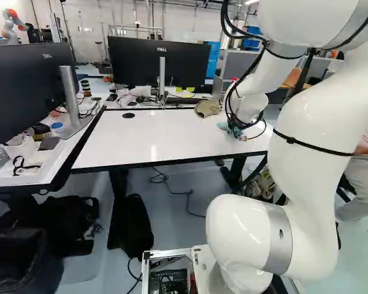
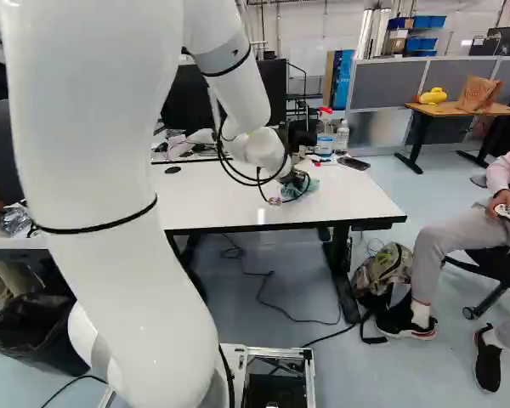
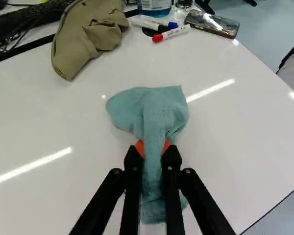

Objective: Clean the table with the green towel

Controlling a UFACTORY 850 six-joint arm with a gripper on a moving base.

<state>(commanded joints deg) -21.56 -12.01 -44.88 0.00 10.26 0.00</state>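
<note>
At the right part of the table point(image 1: 153, 138), my gripper point(image 2: 296, 182) is low over the white top. The wrist view shows the gripper point(image 3: 153, 149) shut on the green towel point(image 3: 154, 115), with a fold pinched between its orange pads. One part of the towel spreads on the table ahead of the fingers, and another hangs back beneath them. In the right base view the towel point(image 2: 308, 189) shows around the fingertips.
Ahead of the gripper lie a khaki cap point(image 3: 90, 32), markers point(image 3: 171, 33), a bottle point(image 3: 155, 6) and a phone point(image 3: 213, 24). Monitors point(image 1: 162, 61) stand behind the table. Another robot point(image 1: 12, 26) is far back. A seated person is right of the table.
</note>
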